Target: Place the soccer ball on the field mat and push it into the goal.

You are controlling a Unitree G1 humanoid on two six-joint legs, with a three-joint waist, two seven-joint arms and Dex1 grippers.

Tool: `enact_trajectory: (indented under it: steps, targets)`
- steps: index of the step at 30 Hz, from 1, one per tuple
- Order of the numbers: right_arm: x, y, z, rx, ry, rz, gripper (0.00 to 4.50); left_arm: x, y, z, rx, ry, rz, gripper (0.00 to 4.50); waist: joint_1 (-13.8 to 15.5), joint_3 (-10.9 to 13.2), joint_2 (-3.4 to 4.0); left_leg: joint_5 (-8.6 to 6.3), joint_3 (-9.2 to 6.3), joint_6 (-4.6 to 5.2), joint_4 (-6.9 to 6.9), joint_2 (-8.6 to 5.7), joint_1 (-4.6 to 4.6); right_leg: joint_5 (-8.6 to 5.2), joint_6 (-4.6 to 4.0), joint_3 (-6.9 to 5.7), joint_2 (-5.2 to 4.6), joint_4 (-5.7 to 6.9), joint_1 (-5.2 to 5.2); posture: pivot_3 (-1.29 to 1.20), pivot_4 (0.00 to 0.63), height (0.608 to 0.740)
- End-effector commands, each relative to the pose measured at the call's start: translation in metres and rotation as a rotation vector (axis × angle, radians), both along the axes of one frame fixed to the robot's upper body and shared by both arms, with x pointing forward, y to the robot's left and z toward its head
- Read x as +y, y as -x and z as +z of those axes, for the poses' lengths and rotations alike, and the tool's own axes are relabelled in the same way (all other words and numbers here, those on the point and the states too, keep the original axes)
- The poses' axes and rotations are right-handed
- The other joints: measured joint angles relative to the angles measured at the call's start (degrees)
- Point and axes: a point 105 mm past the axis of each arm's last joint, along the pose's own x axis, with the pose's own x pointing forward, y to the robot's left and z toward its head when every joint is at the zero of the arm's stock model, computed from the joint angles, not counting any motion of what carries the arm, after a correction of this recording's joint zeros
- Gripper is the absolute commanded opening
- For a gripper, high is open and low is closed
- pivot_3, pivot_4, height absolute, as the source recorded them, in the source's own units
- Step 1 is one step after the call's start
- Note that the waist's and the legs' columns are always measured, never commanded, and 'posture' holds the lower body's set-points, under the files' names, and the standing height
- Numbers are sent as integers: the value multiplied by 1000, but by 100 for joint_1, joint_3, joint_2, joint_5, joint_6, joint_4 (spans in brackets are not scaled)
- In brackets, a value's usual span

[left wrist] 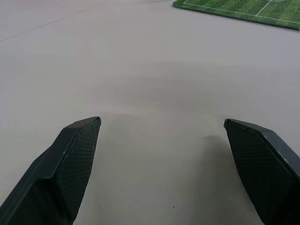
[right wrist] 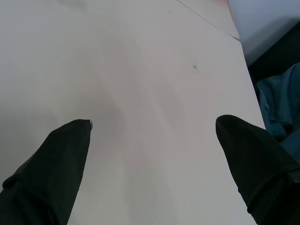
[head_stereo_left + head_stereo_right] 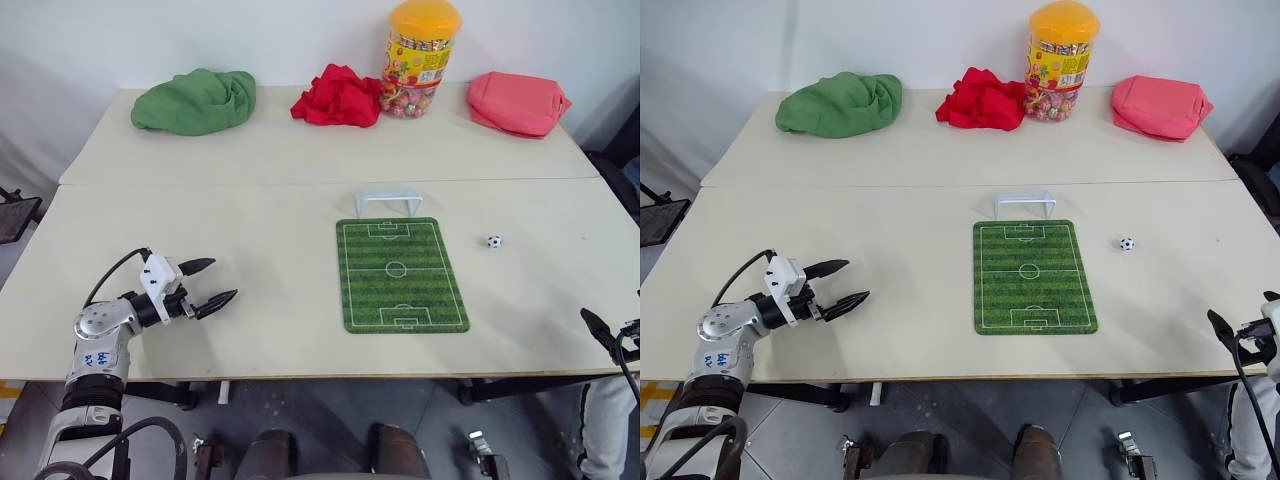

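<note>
- White with black patches, the round soccer ball point(image 3: 494, 241) sits on the bare table point(image 3: 250, 200), just right of the field mat point(image 3: 400, 275).
- The flat, grass-striped mat is rectangular; the white plastic goal point(image 3: 388, 201) stands at its far edge.
- Left gripper point(image 3: 214, 283): black pointed fingers spread, empty.
- Right gripper point(image 2: 152, 140): fingers spread wide over the table's near right edge.
- Crumpled green cloth point(image 3: 195, 101) lies far left.

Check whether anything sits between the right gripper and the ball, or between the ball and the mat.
Nothing visible does. Bare table lies between the right gripper, jaws open near the front edge, and the ball. The ball rests just right of the mat, with only tabletop between.
</note>
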Motion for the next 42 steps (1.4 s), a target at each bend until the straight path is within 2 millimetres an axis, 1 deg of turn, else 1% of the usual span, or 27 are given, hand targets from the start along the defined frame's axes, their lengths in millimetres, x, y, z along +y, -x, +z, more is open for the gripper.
enact_trajectory:
  steps: [1,2,5,8,10,13,16,19,21,24,28,31,35,39,42]
  targets:
    - [0,-1,16,-59,3,-12,4442,7,-4,11,-33,0,25,4500,5,0,-1,0,0,0,0,0,0,0,0,0,0,0,0,0,150,740]
    - [0,-2,18,-66,-3,-13,4442,8,-7,13,-35,-4,53,4500,7,0,-1,0,0,0,1,0,-1,0,0,0,0,0,0,0,150,740]
    - [1,-3,26,-79,-14,-13,4442,7,-10,18,-12,27,63,4500,10,1,-2,0,-2,0,2,0,-1,0,0,0,0,2,0,0,150,740]
    - [7,-6,34,-80,-16,15,4442,6,-9,19,-6,15,56,4500,11,3,-5,0,-2,0,4,0,-3,0,0,0,0,2,0,0,150,740]
    - [12,-11,41,-76,-48,34,4442,2,-6,20,-8,10,30,4500,12,6,-8,0,-3,0,2,0,-4,0,0,0,0,2,-2,0,150,740]
    - [25,-25,57,-85,-117,68,4442,-7,-3,25,-18,37,-38,4500,0,8,-7,0,-2,0,8,0,-6,0,0,0,0,2,-2,0,150,740]
    - [50,-49,73,-95,-168,145,4442,-21,-1,38,-64,96,-112,4500,-5,12,-5,0,-3,0,15,2,-8,1,-1,0,0,6,-3,0,150,740]
    - [66,-66,76,-79,-189,183,4442,-32,4,43,-92,114,-187,4500,8,16,-11,0,-7,0,17,3,-10,1,-1,-1,1,12,-4,0,150,740]
    - [78,-76,73,-58,-225,233,4442,-37,9,46,-110,128,-238,4500,33,20,-17,0,-8,0,17,2,-14,1,-1,-3,1,10,-6,0,150,740]
    - [91,-105,63,-37,-241,273,4442,-50,21,49,-103,158,-359,4500,11,26,-28,-1,-11,1,19,-2,-25,1,-1,-8,0,7,-8,0,150,740]
    - [99,-128,45,11,-257,308,4442,-49,27,47,-97,145,-359,4500,-7,32,-33,-1,-11,1,24,1,-24,1,0,-8,2,9,-8,0,150,740]
    - [101,-138,37,25,-273,309,4442,-46,35,45,-88,141,-349,4500,-14,35,-31,-1,-10,1,19,1,-24,1,0,-8,0,9,-10,0,150,740]
    - [96,-150,27,39,-282,273,4442,-41,46,45,-83,138,-315,4500,-23,45,-30,-1,-9,1,19,1,-26,1,0,-8,0,8,-13,0,150,740]
    - [94,-156,17,59,-291,254,4442,-36,53,44,-78,130,-295,4500,-14,47,-30,-1,-10,1,22,1,-25,1,0,-7,0,9,-11,0,150,740]
    - [95,-156,3,101,-316,250,4442,-34,55,46,-83,130,-280,4500,-14,48,-30,-1,-10,1,22,1,-25,1,0,-8,1,9,-10,0,150,740]
